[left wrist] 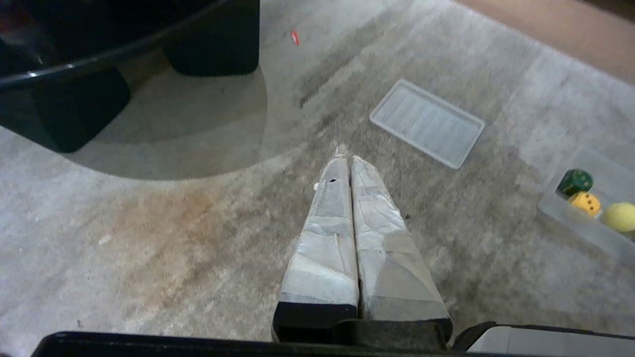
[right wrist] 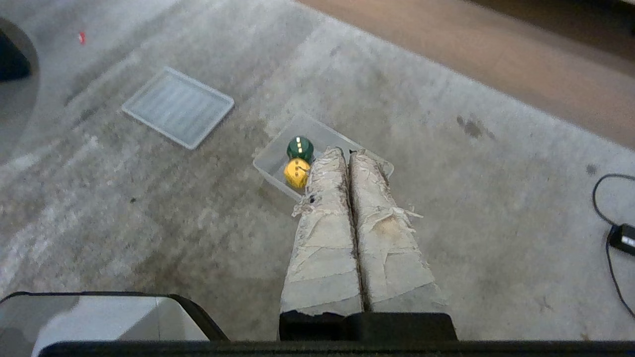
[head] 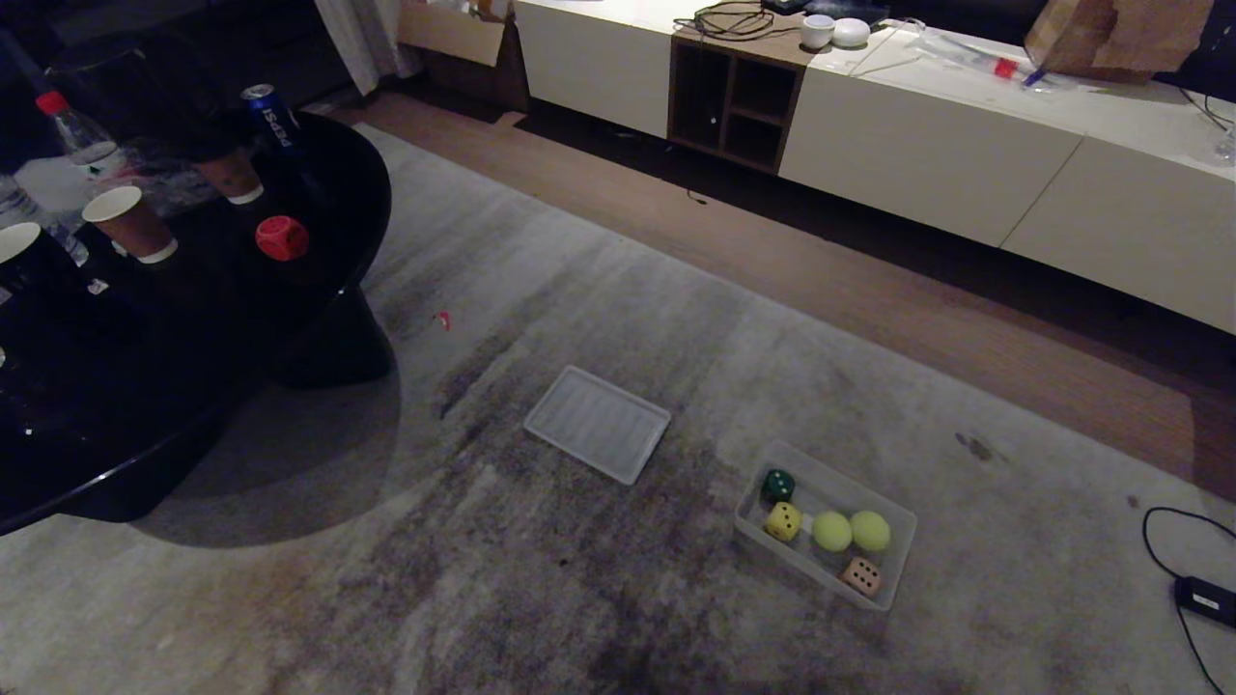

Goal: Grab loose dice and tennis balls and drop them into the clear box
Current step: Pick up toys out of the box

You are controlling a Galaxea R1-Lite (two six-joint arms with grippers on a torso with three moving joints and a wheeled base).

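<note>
While pressed together, right claw (right wrist: 347, 154) above clear box (right wrist: 270, 163), well apart from red die (head: 282, 237).

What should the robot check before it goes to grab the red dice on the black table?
1. Clear box on the rug, open on top: ok.
2. Both tennis balls in the box: ok.
3. Green die, yellow die and tan die in the box: ok.
4. Red die in the box: not ok, it sits on the black table beside paper cups.
5. Left gripper empty: ok, shut on nothing.
6. Right gripper empty: ok, shut on nothing.
</note>
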